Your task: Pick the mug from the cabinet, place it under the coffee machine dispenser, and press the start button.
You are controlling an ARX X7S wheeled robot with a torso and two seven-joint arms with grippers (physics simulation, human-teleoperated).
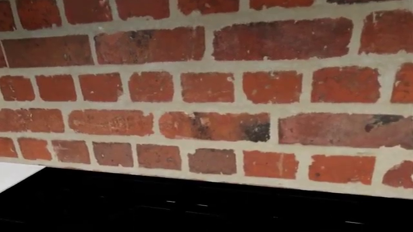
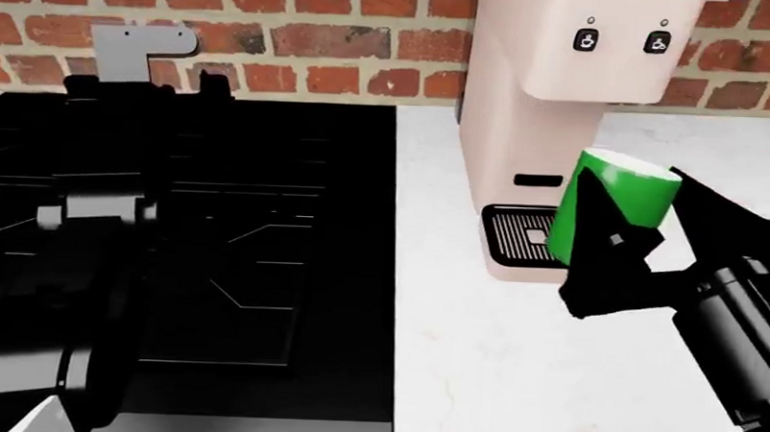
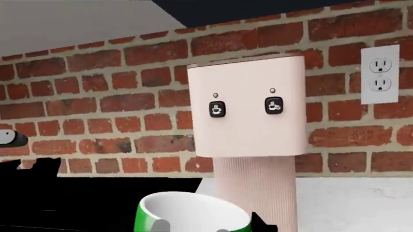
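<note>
My right gripper [image 2: 631,217] is shut on the bright green mug [image 2: 600,222] and holds it slightly tilted above the white counter. The mug is just in front and to the right of the black drip tray [image 2: 515,232] of the pale pink coffee machine [image 2: 517,115]. The two black cup-icon buttons [image 2: 586,40] are on its overhanging head. In the right wrist view the mug's white inside [image 3: 193,215] is close below the machine's head [image 3: 248,130] and buttons [image 3: 217,109]. My left gripper [image 2: 146,85] hovers over the black stove near the wall. It is dark against dark, so its jaws are unreadable.
A black stove [image 2: 268,250] fills the left half of the counter [image 2: 508,374]. The red brick wall [image 1: 206,87] runs along the back and is close in front of the left wrist camera. A white outlet [image 3: 379,75] is on the wall right of the machine.
</note>
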